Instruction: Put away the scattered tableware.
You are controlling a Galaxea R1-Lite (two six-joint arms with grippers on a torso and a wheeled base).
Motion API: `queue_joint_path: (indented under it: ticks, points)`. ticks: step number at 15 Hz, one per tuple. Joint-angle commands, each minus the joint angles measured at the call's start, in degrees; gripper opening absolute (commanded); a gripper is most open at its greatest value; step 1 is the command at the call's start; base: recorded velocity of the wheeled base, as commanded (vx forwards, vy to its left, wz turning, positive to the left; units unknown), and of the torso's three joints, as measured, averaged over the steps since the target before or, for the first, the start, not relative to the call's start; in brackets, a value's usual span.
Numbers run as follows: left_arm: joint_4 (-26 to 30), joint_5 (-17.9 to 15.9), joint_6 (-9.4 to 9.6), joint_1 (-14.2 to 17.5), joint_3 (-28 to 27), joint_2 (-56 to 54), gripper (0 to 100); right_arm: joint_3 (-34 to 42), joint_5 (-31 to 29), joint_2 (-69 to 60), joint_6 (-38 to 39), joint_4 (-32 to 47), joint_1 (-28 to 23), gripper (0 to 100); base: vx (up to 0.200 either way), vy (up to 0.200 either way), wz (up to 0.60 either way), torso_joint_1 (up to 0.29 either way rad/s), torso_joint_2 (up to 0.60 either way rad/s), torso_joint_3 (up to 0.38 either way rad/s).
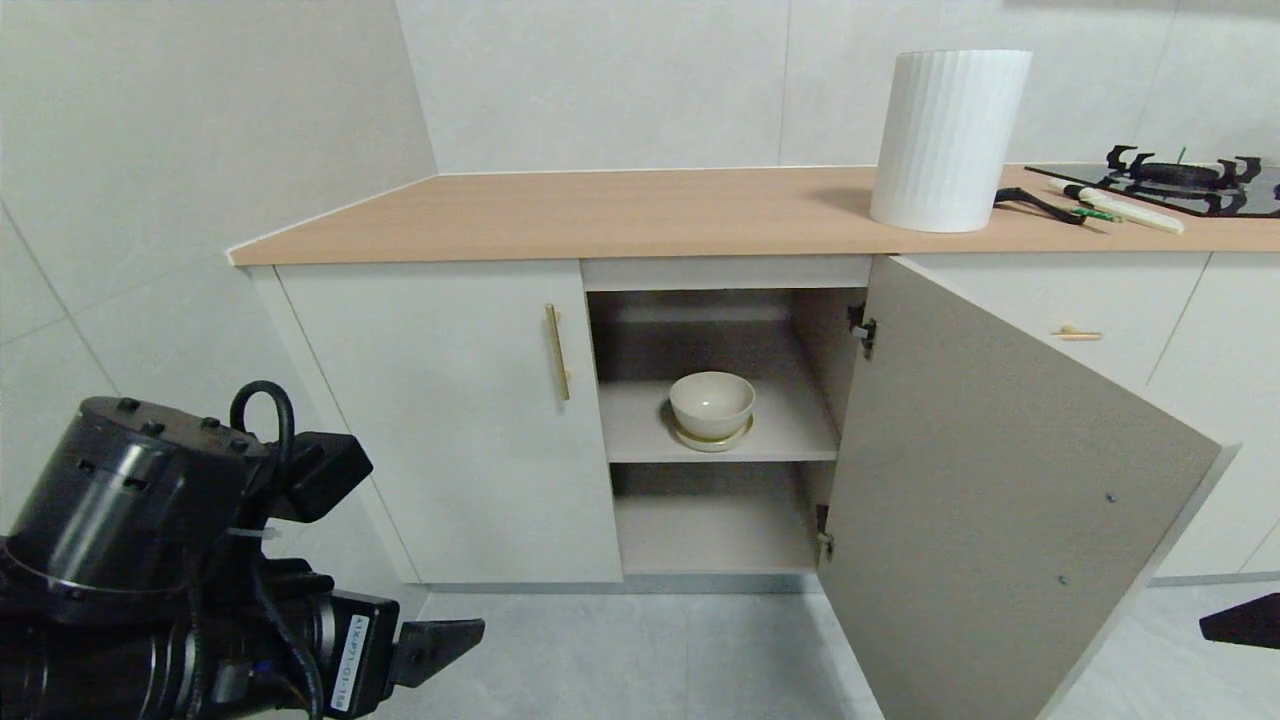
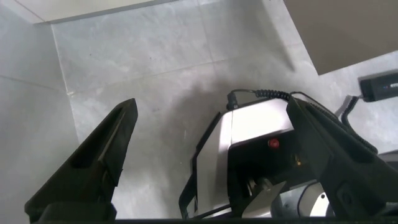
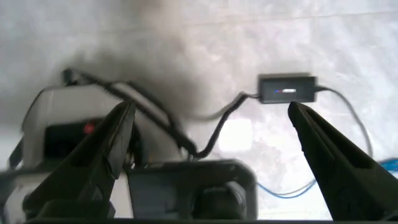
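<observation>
The left gripper (image 2: 211, 107) has its jaws spread wide with nothing between them, and floor (image 2: 155, 50) and part of my own base lie beneath the gap. The right gripper (image 3: 210, 113) is spread just as wide and is also empty. Past its fingers a power brick (image 3: 287, 88) and its cable lie on the floor.

Well ahead of both grippers, higher up and roughly between them, is the open cupboard (image 1: 710, 300). A bowl (image 1: 711, 403) sits on a plate (image 1: 711, 437) on its upper shelf (image 1: 790, 425). The open door (image 1: 1000, 500) swings out on the right gripper's side and is nearer that gripper than the left one. Higher again, on the counter (image 1: 600, 215), loose utensils (image 1: 1120, 208) lie just beside a white ribbed canister (image 1: 948, 140).

With the bowl and plate stowed and both grippers empty, this looks like a gap between placements. The next move is probably to lift an arm to the counter for the utensils, most likely the right one, which has to clear the door's edge. If they don't count as tableware, the move is to push the door shut.

The wrist views settle how the jaws stand, which the head view leaves unclear. The head view shows the cupboard and counter, while both wrist cameras look down at the floor.
</observation>
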Motion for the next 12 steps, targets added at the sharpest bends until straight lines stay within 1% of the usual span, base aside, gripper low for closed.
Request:
queue_joint_path:
  ticks: [1,2,3,6,7,9,12]
  points:
    - [0.0,0.0,-0.08,0.0,0.0,0.1,100,-0.5,0.4,1.9,-4.1,-0.6,-7.3,100,0.0,0.0,0.0,0.0,0.0,0.0]
    - [0.0,0.0,-0.08,0.0,0.0,0.1,100,-0.4,0.5,2.2,-5.7,-1.8,-9.8,100,0.0,0.0,0.0,0.0,0.0,0.0]
    - [0.0,0.0,0.01,0.0,0.0,0.1,100,-0.1,0.5,3.0,-5.9,-3.5,-11.3,100,0.0,0.0,0.0,0.0,0.0,0.0]
    - [0.0,0.0,-0.08,0.0,0.0,0.1,100,-0.1,0.4,7.2,-5.4,-8.3,-14.0,100,0.0,0.0,0.0,0.0,0.0,0.0]
    - [0.0,0.0,-0.08,0.0,0.0,0.1,100,0.0,0.4,9.2,-4.1,-10.7,-14.4,100,0.0,0.0,0.0,0.0,0.0,0.0]
    - [0.0,0.0,-0.17,0.0,-0.1,0.1,100,0.0,0.4,11.8,-1.1,-13.0,-14.6,100,0.0,0.0,0.0,0.0,0.0,0.0]
    - [0.0,0.0,-0.17,0.0,-0.1,0.1,100,0.4,0.4,17.7,8.4,-22.8,-13.6,100,0.0,0.0,0.0,0.0,0.0,0.0]
